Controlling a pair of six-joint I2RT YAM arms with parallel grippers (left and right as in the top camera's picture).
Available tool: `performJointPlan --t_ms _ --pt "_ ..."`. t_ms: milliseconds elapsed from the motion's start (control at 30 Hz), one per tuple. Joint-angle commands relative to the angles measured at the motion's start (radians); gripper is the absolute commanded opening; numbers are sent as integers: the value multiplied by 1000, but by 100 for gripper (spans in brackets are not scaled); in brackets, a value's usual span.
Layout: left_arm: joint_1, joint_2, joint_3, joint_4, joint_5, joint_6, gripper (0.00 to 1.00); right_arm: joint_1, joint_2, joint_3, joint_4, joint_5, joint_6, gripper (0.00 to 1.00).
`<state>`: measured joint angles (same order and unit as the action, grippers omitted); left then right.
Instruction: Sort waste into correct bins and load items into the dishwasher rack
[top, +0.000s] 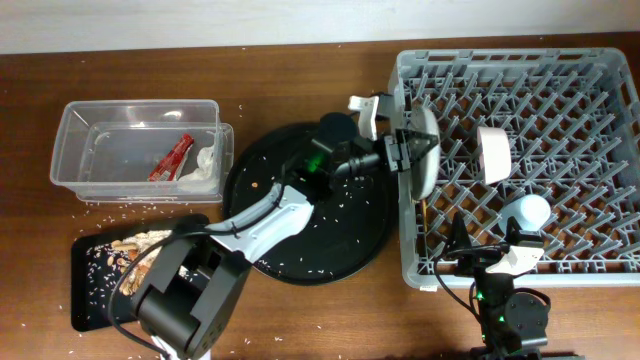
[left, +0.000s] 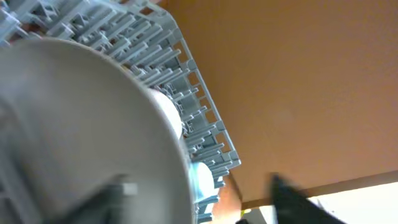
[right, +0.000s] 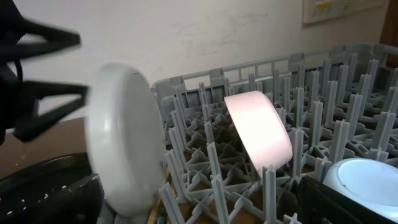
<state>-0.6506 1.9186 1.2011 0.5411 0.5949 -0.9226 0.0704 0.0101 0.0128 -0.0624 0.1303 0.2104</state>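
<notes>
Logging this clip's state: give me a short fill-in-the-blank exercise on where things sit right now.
The left gripper has just released the pale grey bowl at the rack's ____ edge.
The red snack wrapper lies in the ____ tub.
The white bowl stands on its ____ among the pegs.
Missing: left; clear; edge

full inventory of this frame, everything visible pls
dishwasher rack: 1, grey, right side of table
pale grey bowl: 1, on edge at rack's left side, just released by left gripper
small white bowl: 1, on edge among rack pegs
light-blue cup: 1, rack front
clear tub: 1, far left
red wrapper: 1, in tub
white tissue: 1, in tub
round black tray: 1, centre, rice scattered on it
black rectangular tray: 1, front left, beige scraps and rice
left gripper: 1, black, at rack's left edge
right gripper: 1, black, at rack's front edge
</notes>
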Motion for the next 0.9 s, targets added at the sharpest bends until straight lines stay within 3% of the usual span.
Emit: performJointPlan --t_ms 0,67,133,233,267,333,467,533,600,700,767,867 --pt "100 -11 19 -50 156 117 99 -6 -6 -7 -4 1 7 98" --pt "175 -104 19 -336 131 273 99 -6 -6 -7 -4 1 7 98" --pt "248 -336 42 -824 -113 504 99 -6 -6 -7 -4 1 7 98" --pt "266 -686 45 -1214 -411 633 99 -6 -6 -7 -4 1 6 98" --pt "256 -820 45 -1324 -509 633 99 -6 -6 -7 -4 1 7 98" --pt "254 -945 45 -1419 -510 633 99 -6 -6 -7 -4 1 7 98" --pt "254 -1143 34 -1638 -803 711 99 -6 -6 -7 -4 1 7 98" --pt "254 -1139 -23 -1614 -832 798 99 -6 -6 -7 -4 1 7 99" --pt "256 -1140 -113 -1490 -833 828 99 -6 -6 -7 -4 1 7 98" --pt "336 -1257 -413 -1146 -723 834 99 -6 -6 -7 -4 1 6 98" --pt "364 -1454 -692 -938 -636 834 99 -6 -6 -7 -4 1 7 98" --pt "397 -1786 -924 -893 -631 834 99 -6 -6 -7 -4 1 6 98"
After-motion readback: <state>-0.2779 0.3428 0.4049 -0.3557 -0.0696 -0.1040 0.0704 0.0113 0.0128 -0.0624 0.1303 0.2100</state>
